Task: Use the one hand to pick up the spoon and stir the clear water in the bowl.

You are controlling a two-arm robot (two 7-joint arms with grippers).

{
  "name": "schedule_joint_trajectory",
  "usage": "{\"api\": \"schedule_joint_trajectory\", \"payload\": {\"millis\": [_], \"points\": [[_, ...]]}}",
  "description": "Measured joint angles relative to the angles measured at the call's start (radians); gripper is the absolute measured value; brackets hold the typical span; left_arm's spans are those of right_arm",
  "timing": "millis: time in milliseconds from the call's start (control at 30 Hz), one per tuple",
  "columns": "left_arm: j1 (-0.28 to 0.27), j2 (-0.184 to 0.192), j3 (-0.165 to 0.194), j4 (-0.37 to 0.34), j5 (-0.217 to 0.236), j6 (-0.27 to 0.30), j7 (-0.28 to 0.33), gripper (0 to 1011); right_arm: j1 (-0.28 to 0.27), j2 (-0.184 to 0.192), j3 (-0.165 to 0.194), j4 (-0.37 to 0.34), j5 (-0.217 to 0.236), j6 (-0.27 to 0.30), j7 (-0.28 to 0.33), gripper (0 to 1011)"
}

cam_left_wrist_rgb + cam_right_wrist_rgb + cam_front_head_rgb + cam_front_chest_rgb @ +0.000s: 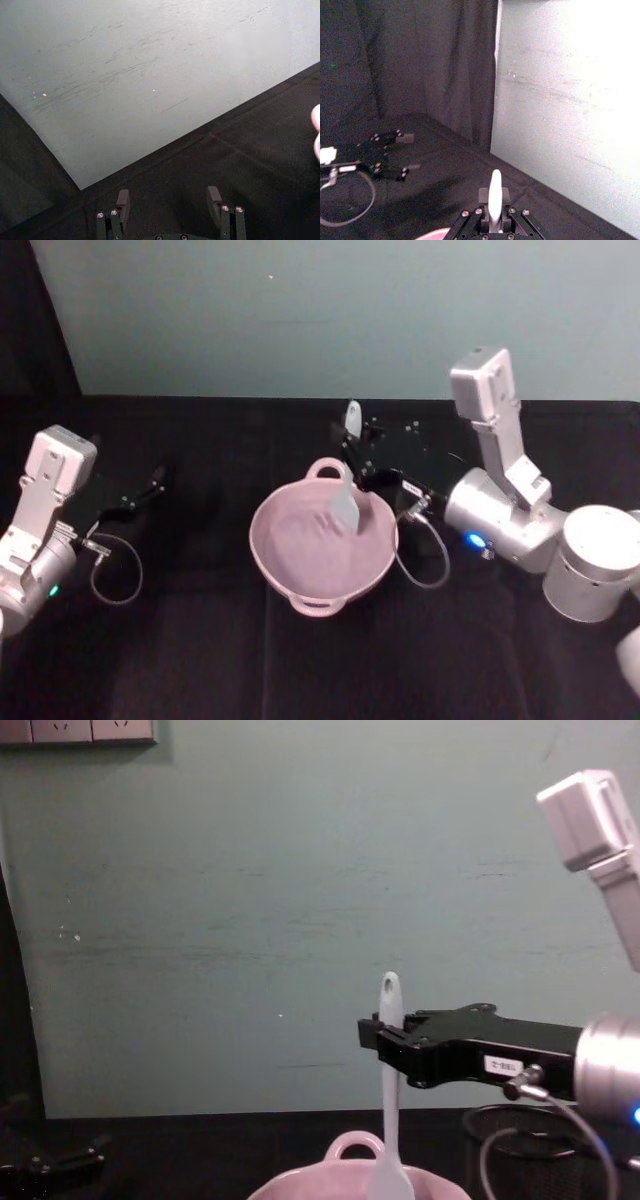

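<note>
Right gripper (375,1035): clamped on the spoon (388,1110) by its handle, above the bowl (268,540) | Spoon: upright, scoop end down inside the pink bowl, mid-table (200,660) | Left gripper (150,485): fingers apart, idle at far left.

- I saw a worktop (200,660) covered in black cloth, with faint fold lines running across its front part.
- Behind its back edge stood a pale green wall (300,320), scuffed with thin dark streaks and a few small light specks.
- A black curtain (420,65) hung in folds at the worktop's back left corner, meeting the wall at a straight vertical edge.
- In the chest view I noted pale socket plates (80,730) high on the wall, at the upper left.
- A black wire-mesh cup (530,1150) stood on the right part of the worktop, partly hidden.
</note>
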Motion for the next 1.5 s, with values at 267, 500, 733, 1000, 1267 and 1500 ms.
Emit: {"api": "schedule_joint_trajectory", "payload": {"millis": [267, 500, 733, 1000, 1267, 1500], "points": [[0.0, 0.0, 0.0, 0.0, 0.0, 0.0, 0.0, 1011, -0.081, 0.065, 0.032, -0.136, 0.046, 0.074, 0.043, 127], [0.0, 0.0, 0.0, 0.0, 0.0, 0.0, 0.0, 1011, -0.116, 0.084, 0.021, -0.192, 0.098, 0.104, 0.076, 127], [0.0, 0.0, 0.0, 0.0, 0.0, 0.0, 0.0, 1011, -0.111, 0.055, -0.015, -0.181, 0.122, 0.084, 0.081, 127], [0.0, 0.0, 0.0, 0.0, 0.0, 0.0, 0.0, 1011, -0.061, -0.013, -0.056, -0.089, 0.083, 0.023, 0.049, 127], [0.0, 0.0, 0.0, 0.0, 0.0, 0.0, 0.0, 1011, -0.012, -0.077, -0.045, 0.021, 0.007, -0.035, -0.022, 127], [0.0, 0.0, 0.0, 0.0, 0.0, 0.0, 0.0, 1011, 0.0, -0.088, -0.019, 0.05, -0.051, -0.062, -0.067, 127]]}}
